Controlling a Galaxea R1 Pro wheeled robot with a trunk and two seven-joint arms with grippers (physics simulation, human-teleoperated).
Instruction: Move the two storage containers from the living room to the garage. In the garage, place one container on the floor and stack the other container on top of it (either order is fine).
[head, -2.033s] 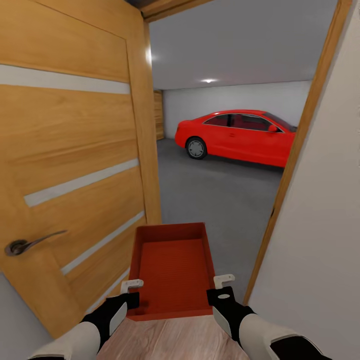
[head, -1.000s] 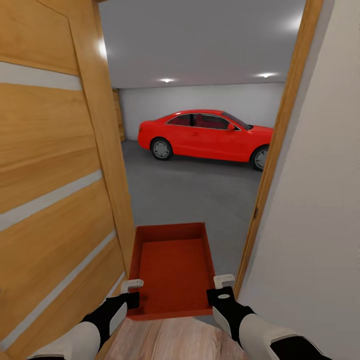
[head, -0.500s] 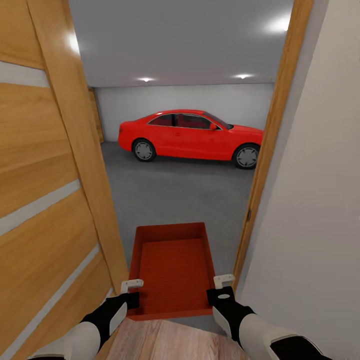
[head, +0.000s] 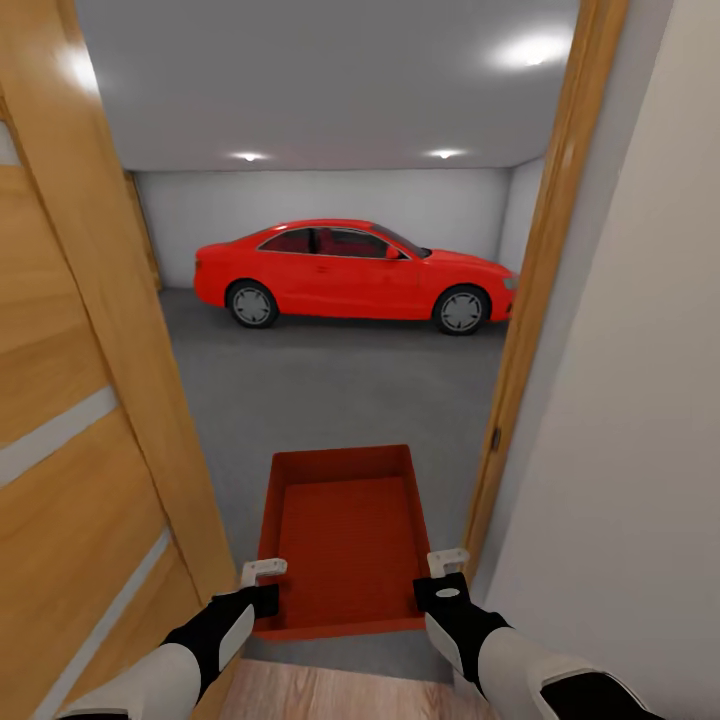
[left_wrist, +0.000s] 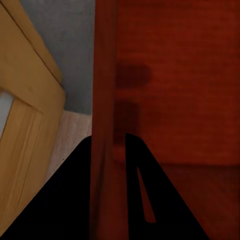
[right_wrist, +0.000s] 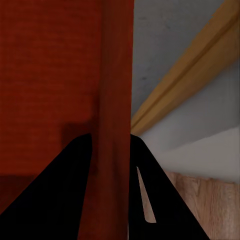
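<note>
Doorway into the garage (head: 330, 210), container in hand.
I'm gripping the storage container (head: 345, 540) with both end effectors, left (head: 262, 572) and right (head: 447, 562) clamping opposite walls.

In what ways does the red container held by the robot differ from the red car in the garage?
The storage container is an open, low-walled rectangular box; the car is a closed, rounded body with windows and wheels. The container is carried off the ground, its side walls clamped by the left gripper and right gripper; the car stands on the grey floor. The container is in the doorway, the car near the far wall. Both are red.
</note>
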